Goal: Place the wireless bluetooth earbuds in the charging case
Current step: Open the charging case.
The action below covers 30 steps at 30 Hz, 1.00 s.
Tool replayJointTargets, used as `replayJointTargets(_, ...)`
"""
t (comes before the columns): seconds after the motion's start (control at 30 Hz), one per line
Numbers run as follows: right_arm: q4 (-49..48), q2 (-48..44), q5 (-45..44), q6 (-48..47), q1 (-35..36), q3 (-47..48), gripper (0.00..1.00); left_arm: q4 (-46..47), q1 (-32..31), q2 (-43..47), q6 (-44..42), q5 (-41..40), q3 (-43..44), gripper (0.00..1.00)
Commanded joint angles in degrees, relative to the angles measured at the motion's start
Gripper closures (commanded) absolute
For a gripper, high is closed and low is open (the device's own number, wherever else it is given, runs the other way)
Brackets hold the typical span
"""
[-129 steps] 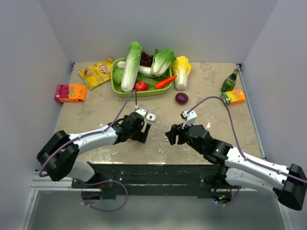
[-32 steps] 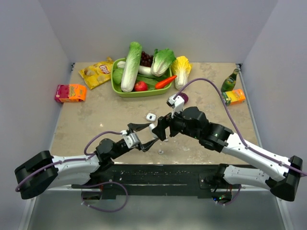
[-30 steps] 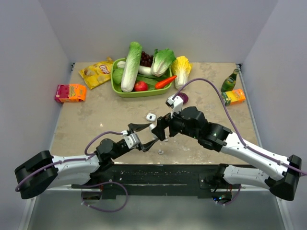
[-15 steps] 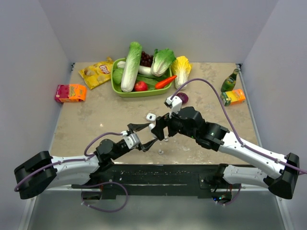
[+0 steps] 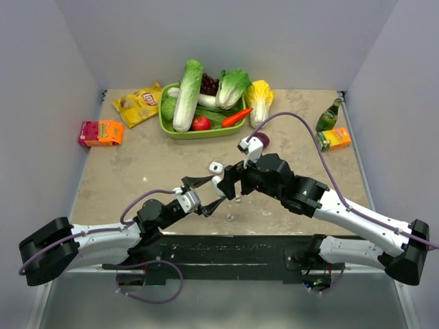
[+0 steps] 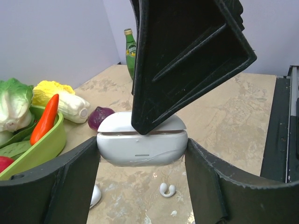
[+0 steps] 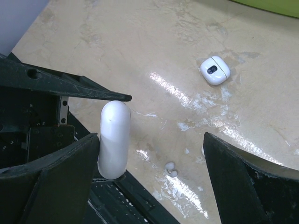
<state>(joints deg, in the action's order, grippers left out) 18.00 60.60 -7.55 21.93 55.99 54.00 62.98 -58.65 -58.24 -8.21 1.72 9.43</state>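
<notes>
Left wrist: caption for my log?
Left gripper clamps closed white case, right gripper finger overlapping its lid, earbud on table below.

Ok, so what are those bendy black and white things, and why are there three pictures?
They are two robot arms, and each ends in a two-fingered gripper. One picture comes from a camera high above. The other two come from little cameras on the arms' wrists, so you see each gripper's own fingers up close. The left gripper is squeezing a closed white case, which looks like the charging case, and holding it off the table. The right gripper is open, with one finger right by the case. On the table lie a tiny white earbud, a small white box with a dark middle, a green basket of vegetables and a bottle.
</notes>
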Motion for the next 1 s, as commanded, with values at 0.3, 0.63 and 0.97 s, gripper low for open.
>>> replayJointTargets(0.3,1.2,-3.1,-7.7,0.7,-0.6,0.0,0.07,4.3,-0.5,2.0,-1.4,-0.7,-0.6,1.00)
replayJointTargets(0.63,-8.0,-8.9,0.1,2.1,-0.7,-2.8,0.09,4.8,-0.5,1.8,-1.0,-0.8,-0.8,1.00)
replayJointTargets(0.97,-6.9,-2.2,1.3,1.4,-0.7,-0.7,0.13,5.5,-1.0,1.5,-0.9,-0.4,-0.3,1.00)
